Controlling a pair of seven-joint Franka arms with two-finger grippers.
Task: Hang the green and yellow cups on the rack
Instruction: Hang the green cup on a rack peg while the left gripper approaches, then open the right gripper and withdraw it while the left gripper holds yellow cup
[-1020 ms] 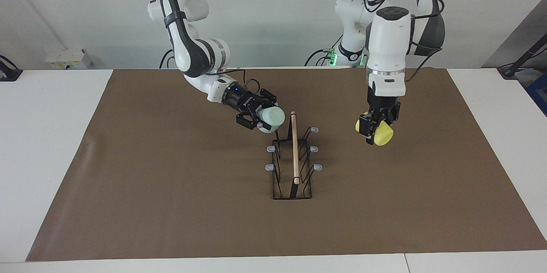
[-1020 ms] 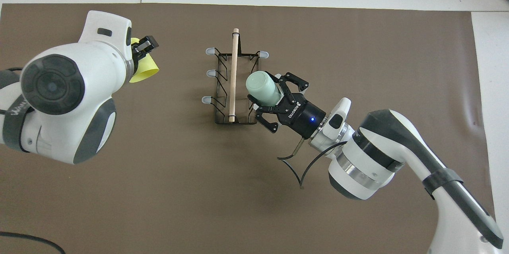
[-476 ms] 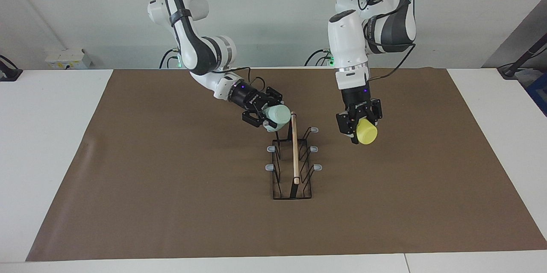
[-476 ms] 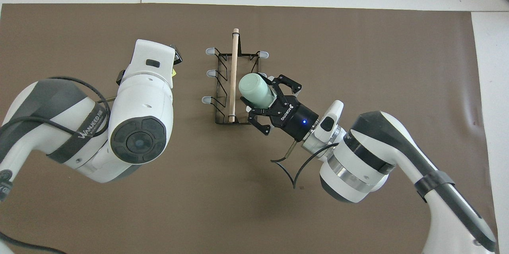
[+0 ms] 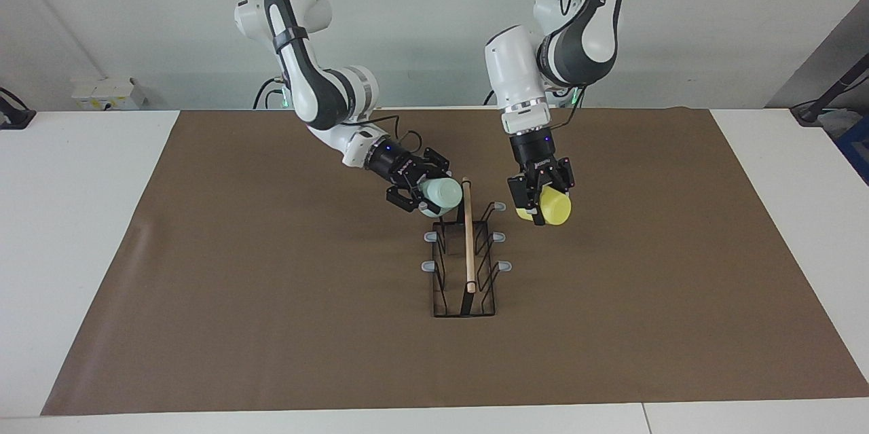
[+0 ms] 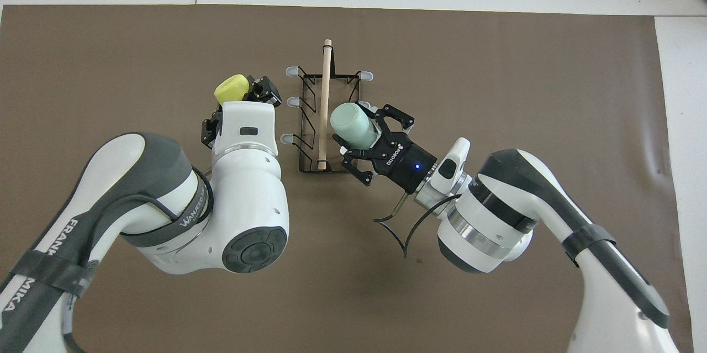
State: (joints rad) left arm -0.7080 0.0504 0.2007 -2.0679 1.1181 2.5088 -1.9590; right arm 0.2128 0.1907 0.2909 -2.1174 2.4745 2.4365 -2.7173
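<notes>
The rack (image 5: 466, 254) is standing on the brown mat (image 5: 204, 271) near the middle of the facing frame, its wooden rod (image 5: 467, 233) running down the picture and grey-tipped prongs sticking out on both flanks. Both arms are carrying their loads in the air, one to each flank, presumably so each can serve its own row of prongs without crossing the other. The right tool (image 5: 422, 197), just left of the rack's upper end in the facing frame, is clamped tight on the green cup (image 5: 442, 193), which is lying tilted with its closed base toward the rod and almost touching it; I judge the mouth is being turned toward a prong on that flank. The left tool (image 5: 538, 202), just right of the rack's upper end, is gripping the yellow cup (image 5: 555, 207) equally firmly, the cup hanging close beside the prongs there but apart from them. Neither cup is on a prong yet. The white bench (image 5: 81, 217) is showing bare around the mat's edges.
</notes>
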